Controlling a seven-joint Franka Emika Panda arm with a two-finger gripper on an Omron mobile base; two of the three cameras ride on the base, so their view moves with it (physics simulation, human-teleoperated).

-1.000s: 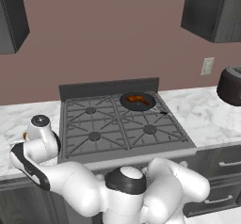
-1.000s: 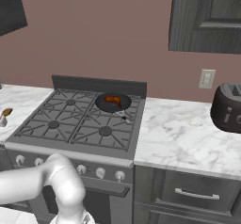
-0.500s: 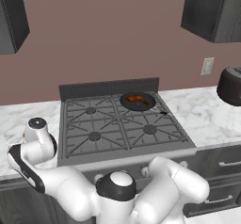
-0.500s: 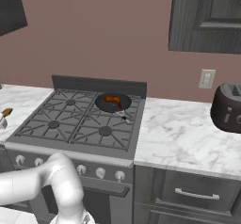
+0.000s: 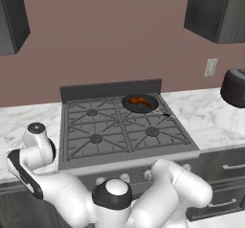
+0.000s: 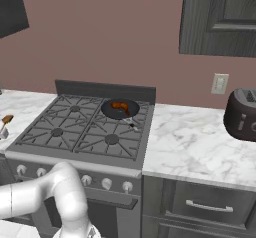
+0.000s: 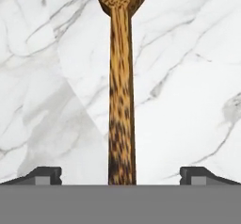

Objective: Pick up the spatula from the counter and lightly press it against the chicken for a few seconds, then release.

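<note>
Spatula (image 7: 121,77): wooden, lying flat on the marble counter (image 7: 188,68). In the hand view the handle runs straight up from bottom centre, and the broad end is cut off by the top edge.
Gripper (image 7: 121,175): fingers spread wide, one tip on each side of the handle with a clear gap on both sides. It holds nothing.
Height: cannot tell how far the tips are above the counter.
Right base view: the spatula's brown end (image 6: 7,118) sits at the far left edge, on the counter left of the stove (image 6: 80,127).
Arm (image 5: 38,145): bent low to the left, over the counter beside the stove.
Chicken (image 5: 139,100): in a dark pan (image 5: 143,108) on the back right burner, well apart from the spatula.
Toaster (image 6: 242,114): on the right-hand counter.
</note>
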